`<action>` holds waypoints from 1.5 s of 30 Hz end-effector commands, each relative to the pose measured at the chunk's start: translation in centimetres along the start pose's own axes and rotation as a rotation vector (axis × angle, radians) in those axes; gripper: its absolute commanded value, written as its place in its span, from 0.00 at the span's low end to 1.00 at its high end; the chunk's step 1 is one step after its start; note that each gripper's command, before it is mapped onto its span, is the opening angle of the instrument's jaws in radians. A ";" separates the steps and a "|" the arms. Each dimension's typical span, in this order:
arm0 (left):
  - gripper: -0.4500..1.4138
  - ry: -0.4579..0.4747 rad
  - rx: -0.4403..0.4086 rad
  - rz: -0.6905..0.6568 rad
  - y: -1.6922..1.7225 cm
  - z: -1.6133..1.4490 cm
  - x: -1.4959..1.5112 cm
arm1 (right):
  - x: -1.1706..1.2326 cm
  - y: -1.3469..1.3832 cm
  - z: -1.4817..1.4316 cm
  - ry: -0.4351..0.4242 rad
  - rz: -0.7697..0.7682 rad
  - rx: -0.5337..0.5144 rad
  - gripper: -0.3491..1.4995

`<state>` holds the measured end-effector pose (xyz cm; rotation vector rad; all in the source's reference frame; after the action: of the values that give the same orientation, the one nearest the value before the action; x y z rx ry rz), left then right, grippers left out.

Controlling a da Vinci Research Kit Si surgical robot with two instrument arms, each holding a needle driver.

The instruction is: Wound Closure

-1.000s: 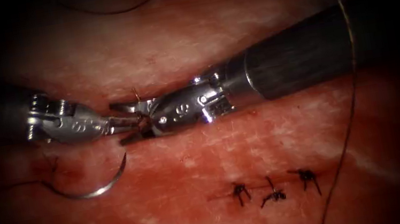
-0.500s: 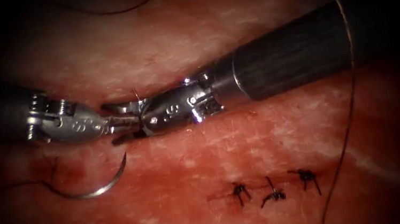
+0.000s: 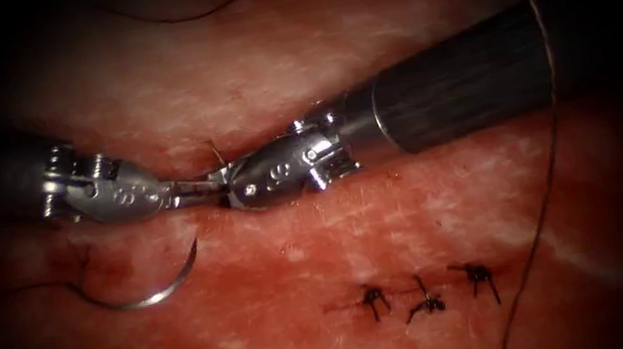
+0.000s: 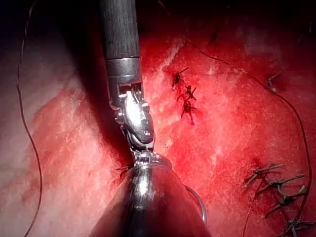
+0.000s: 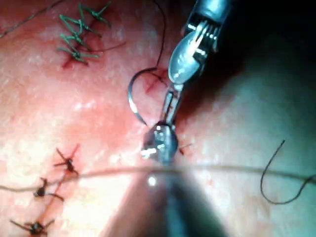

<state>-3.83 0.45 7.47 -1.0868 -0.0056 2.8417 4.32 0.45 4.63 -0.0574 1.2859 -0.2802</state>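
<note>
Your needle [image 3: 147, 291] lay loose on the tissue [image 3: 294, 68], below your left tool [image 3: 192, 190] and held by neither tool; its curve opened upward, and the pictures did not show any part of it buried. In the right wrist view the same needle [image 5: 134, 96] lay flat just beside the left tool's jaws. Your two tools met tip to tip at the dark cut [image 3: 182, 158]: the right tool [image 3: 234, 189] came in from the right on its dark shaft and the left tool from the left. The left tool's jaws looked drawn narrow, close together, around a short end of thread [image 3: 215, 152] that stood up at the meeting point, though I could not tell for sure that they gripped it. The right tool's jaws were hidden where the tips crowded together, so I could not tell how they stood or whether they held anything. A long strand of thread [image 3: 542, 187] ran down the right of the field, crossing in front of the right tool's shaft. Another strand [image 3: 200, 11] curved across the tissue above both tools. Three dark knotted stitches [image 3: 424, 292] sat in a row lower down, right of the needle and well apart from both tools. Red fluid [image 3: 277, 273] wetted the tissue around the stitches and the needle.
</note>
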 end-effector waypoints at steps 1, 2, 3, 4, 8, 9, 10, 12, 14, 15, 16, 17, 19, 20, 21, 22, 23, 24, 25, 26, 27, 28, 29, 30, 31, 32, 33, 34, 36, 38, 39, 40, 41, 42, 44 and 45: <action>0.00 0.000 -0.003 0.000 0.06 0.08 -0.01 | 0.02 -0.06 0.08 0.005 0.001 0.003 0.00; 0.00 0.000 -0.003 0.000 0.06 0.08 -0.01 | 0.02 -0.06 0.08 0.009 -0.001 0.003 0.00; 0.00 0.000 -0.003 0.000 0.07 0.07 -0.01 | 0.01 -0.08 0.08 0.011 -0.004 0.010 0.00; 0.00 0.000 -0.003 0.000 0.07 0.07 -0.01 | 0.00 -0.08 0.09 0.006 -0.006 0.010 0.00; 0.00 0.006 -0.003 0.000 0.07 0.02 -0.03 | -0.05 -0.07 0.04 -0.019 0.011 0.020 0.07; 0.00 0.008 -0.005 0.001 0.06 -0.01 -0.04 | -0.05 -0.07 0.01 -0.029 0.023 0.011 0.35; 0.00 0.011 -0.005 0.001 0.06 -0.03 -0.05 | -0.06 -0.06 -0.04 -0.044 0.047 -0.003 0.66; 0.00 0.018 -0.011 0.003 0.05 -0.10 -0.09 | -0.06 -0.06 -0.14 -0.069 0.097 -0.058 0.86; 0.00 0.017 -0.007 0.004 0.04 -0.16 -0.13 | -0.06 -0.05 -0.28 -0.077 0.128 -0.096 0.94; 0.00 0.017 -0.002 0.010 0.04 -0.20 -0.15 | -0.06 -0.04 -0.34 -0.078 0.138 -0.101 0.95; 0.00 0.015 -0.001 0.010 0.04 -0.23 -0.18 | -0.06 -0.03 -0.43 -0.079 0.154 -0.103 0.95; 0.00 0.013 0.001 0.010 0.04 -0.26 -0.21 | -0.05 -0.02 -0.50 -0.078 0.158 -0.106 0.96; 0.00 0.011 0.003 0.009 0.04 -0.31 -0.25 | -0.05 -0.01 -0.63 -0.077 0.183 -0.118 0.97; 0.00 0.012 0.005 0.008 0.04 -0.32 -0.27 | -0.04 0.00 -0.68 -0.078 0.186 -0.119 0.97; 0.00 0.011 0.006 0.007 0.04 -0.34 -0.29 | -0.04 0.01 -0.73 -0.077 0.188 -0.122 0.97; 0.00 0.010 0.006 0.000 0.04 -0.37 -0.33 | -0.04 0.01 -0.82 -0.078 0.197 -0.123 0.97; 0.00 0.009 0.006 0.000 0.03 -0.38 -0.35 | -0.03 0.02 -0.86 -0.079 0.198 -0.123 0.97; 0.00 0.006 0.009 0.000 0.02 -0.40 -0.38 | -0.03 0.02 -0.89 -0.079 0.198 -0.128 0.97; 0.00 0.004 0.011 -0.006 0.00 -0.41 -0.41 | -0.03 0.02 -0.91 -0.080 0.199 -0.128 0.97; 0.00 0.004 0.012 -0.006 -0.01 -0.42 -0.44 | -0.03 0.01 -0.93 -0.083 0.199 -0.131 0.97; 0.00 -0.002 0.018 -0.017 -0.06 -0.45 -0.55 | -0.02 0.00 -0.96 -0.082 0.199 -0.130 0.97; 0.00 -0.003 0.018 -0.023 -0.08 -0.46 -0.60 | -0.03 0.00 -0.97 -0.082 0.199 -0.130 0.97; 0.00 -0.005 0.020 -0.040 -0.12 -0.47 -0.68 | -0.03 -0.01 -0.98 -0.083 0.199 -0.130 0.97; 0.00 -0.005 0.021 -0.051 -0.15 -0.47 -0.75 | -0.03 -0.01 -0.98 -0.083 0.199 -0.130 0.97; 0.00 -0.005 0.022 -0.060 -0.18 -0.47 -0.82 | -0.03 -0.01 -0.99 -0.083 0.199 -0.130 0.96; 0.00 -0.005 0.024 -0.069 -0.20 -0.46 -0.90 | -0.03 -0.01 -0.99 -0.083 0.199 -0.131 0.96; 0.00 -0.005 0.026 -0.094 -0.23 -0.45 -1.01 | -0.03 -0.01 -0.99 -0.083 0.199 -0.131 0.96; 0.00 -0.005 0.028 -0.113 -0.25 -0.43 -1.09 | -0.03 -0.01 -0.98 -0.083 0.199 -0.131 0.96; 0.00 0.004 0.027 -0.185 -0.29 -0.33 -1.36 | -0.03 -0.01 -0.98 -0.083 0.199 -0.131 0.95; 0.33 0.017 0.016 -0.277 -0.30 -0.25 -1.55 | -0.03 -0.01 -0.98 -0.084 0.199 -0.131 0.95; 0.63 0.024 0.009 -0.394 -0.31 -0.18 -1.70 | -0.03 -0.01 -0.98 -0.084 0.199 -0.132 0.95; 0.68 0.029 0.005 -0.435 -0.30 -0.15 -1.77 | -0.03 -0.01 -0.98 -0.085 0.199 -0.132 0.95; 0.73 0.034 -0.003 -0.486 -0.30 -0.10 -1.86 | -0.03 -0.01 -0.98 -0.085 0.199 -0.133 0.95; 0.77 0.037 -0.005 -0.504 -0.29 -0.08 -1.92 | -0.03 -0.01 -0.98 -0.085 0.199 -0.133 0.95; 0.81 0.040 -0.004 -0.540 -0.28 -0.04 -2.05 | -0.03 -0.01 -0.98 -0.086 0.199 -0.133 0.95; 0.81 0.041 -0.004 -0.548 -0.27 -0.03 -2.09 | -0.03 -0.01 -0.98 -0.086 0.199 -0.133 0.95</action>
<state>-2.16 0.60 8.81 -0.9651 -0.2581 2.3302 3.31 0.62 4.34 -0.0559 1.2130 -0.0208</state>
